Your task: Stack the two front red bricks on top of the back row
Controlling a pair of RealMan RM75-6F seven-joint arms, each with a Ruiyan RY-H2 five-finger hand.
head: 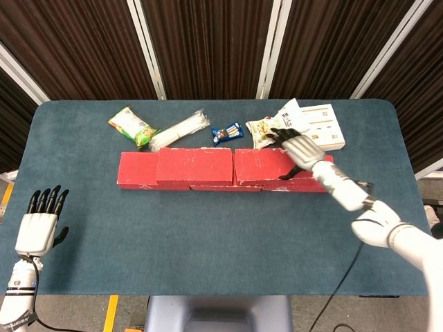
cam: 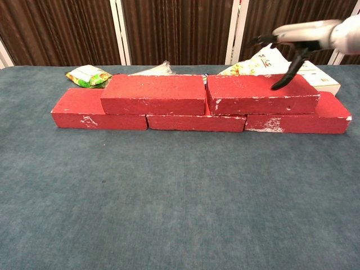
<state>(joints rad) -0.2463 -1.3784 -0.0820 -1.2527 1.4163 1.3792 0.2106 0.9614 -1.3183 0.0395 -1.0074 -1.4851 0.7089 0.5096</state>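
Two upper red bricks [cam: 153, 93] [cam: 260, 93] sitting end to end atop back row [cam: 197, 121], centre table [head: 208, 228]. Right hand [head: 299, 146] raised clear above right brick's 3 o'clock end, fingers spread, holding nothing. Left hand [head: 38, 225] at table's 8 o'clock edge, fingers straight and apart, empty. Snack packets [head: 133, 125] at 12 o'clock behind row.

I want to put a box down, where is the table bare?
Bare: the wide cloth between the red bricks and the table's front edge. Crowded: behind the bricks, with the green packet, white packets and carton.
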